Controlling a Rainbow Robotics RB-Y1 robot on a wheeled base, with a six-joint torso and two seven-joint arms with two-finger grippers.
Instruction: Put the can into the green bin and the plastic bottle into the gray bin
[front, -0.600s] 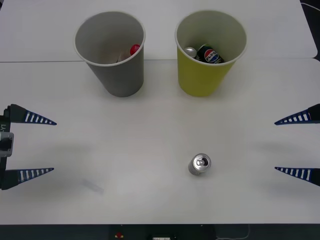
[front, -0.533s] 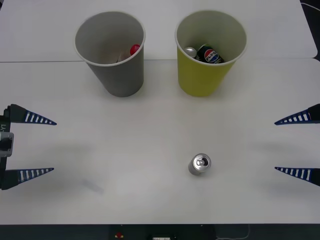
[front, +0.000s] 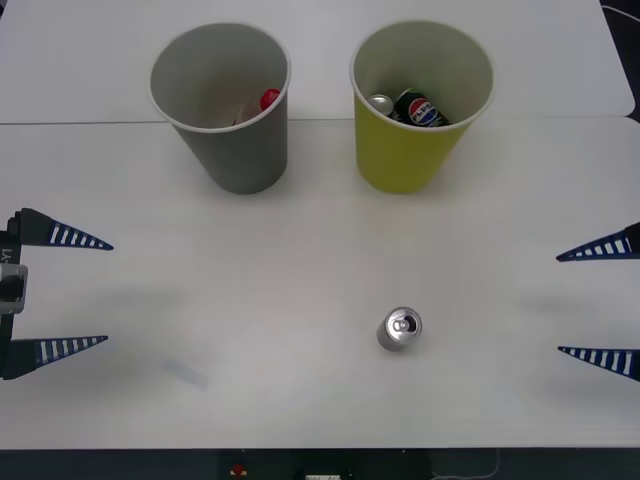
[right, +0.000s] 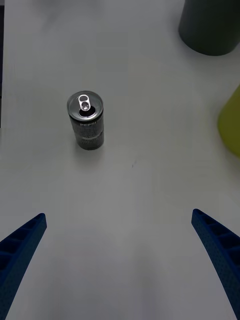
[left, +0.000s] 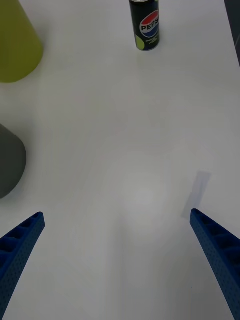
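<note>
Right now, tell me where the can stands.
The can stands upright on the white table, front-right of center, before the green bin, nearer the right gripper.

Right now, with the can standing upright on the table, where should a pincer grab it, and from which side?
Probably the round side wall, about mid-height. The can stands upright with its pull tab up, so the flat top offers no hold. The open right pincer is nearer and could come in level from the robot's right, with bare table between them. The left pincer is farther.
</note>
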